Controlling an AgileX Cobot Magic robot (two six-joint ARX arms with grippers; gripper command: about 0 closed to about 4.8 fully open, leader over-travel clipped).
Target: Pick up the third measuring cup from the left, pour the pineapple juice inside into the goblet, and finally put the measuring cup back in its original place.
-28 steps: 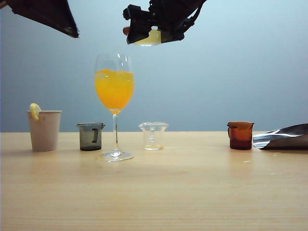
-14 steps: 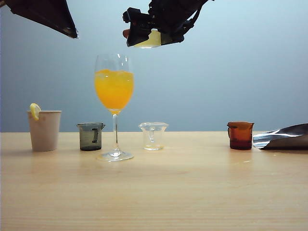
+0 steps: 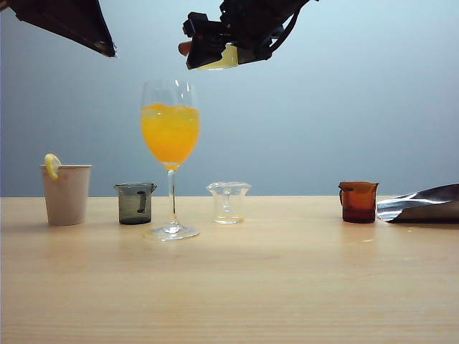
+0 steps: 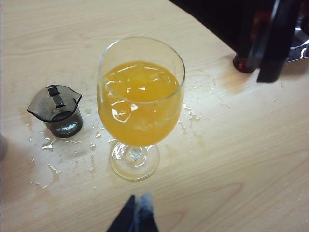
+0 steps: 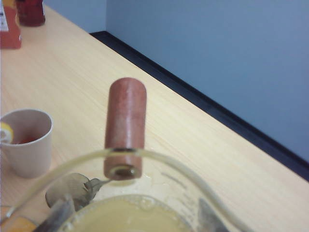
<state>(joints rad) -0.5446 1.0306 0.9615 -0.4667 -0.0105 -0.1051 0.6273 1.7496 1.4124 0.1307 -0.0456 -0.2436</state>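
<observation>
Measuring cup (image 3: 224, 59), light, rigid, slippery plastic: we find right gripper (image 3: 228, 49) clasping its body, one o'clock above goblet (image 3: 170, 129); left gripper shut, empty.

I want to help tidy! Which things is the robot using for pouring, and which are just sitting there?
In use: right tool, up high, holding measuring cup of pineapple juice; goblet.
Just sitting: paper cup, grey cup, clear cup, amber cup, foil bag; left tool, high on the left.
</observation>
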